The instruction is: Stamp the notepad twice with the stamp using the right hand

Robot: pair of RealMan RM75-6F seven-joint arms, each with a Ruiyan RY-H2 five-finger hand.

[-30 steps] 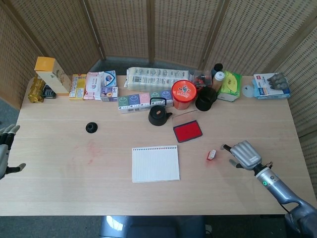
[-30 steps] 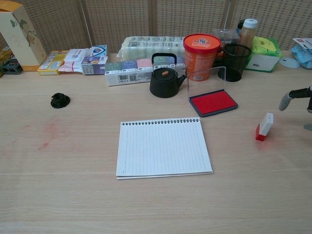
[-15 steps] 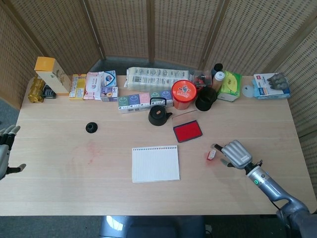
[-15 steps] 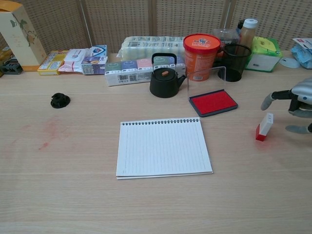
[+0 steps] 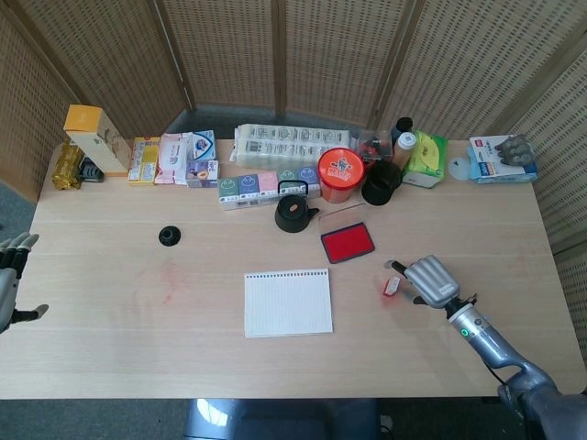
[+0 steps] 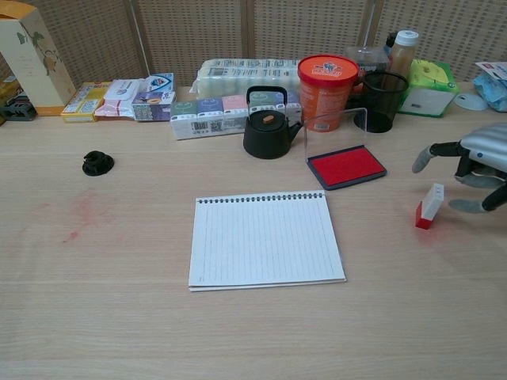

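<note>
Under both hands a long wooden table is spread, backed by woven screens. Well to the left of the right hand, the spiral notepad is laid flat, its lined page seen blank in the chest view. Beyond the right hand and to its left, a row of clutter is lined along the far edge: a pack of tissues, a red tub, a black mesh cup and a black teapot. Nearer, between that row and the right hand, a red ink pad is set with its clear lid raised. A small black knob is placed far off to the left. Just beside the right hand, on its left, the red-and-white stamp is stood on the table, tilted slightly. The right hand is held open above the table with fingers spread toward the stamp; no contact with it is seen, and nothing is gripped. At the table's left edge the left hand is seen only in part, fingers apart, nothing held.
</note>
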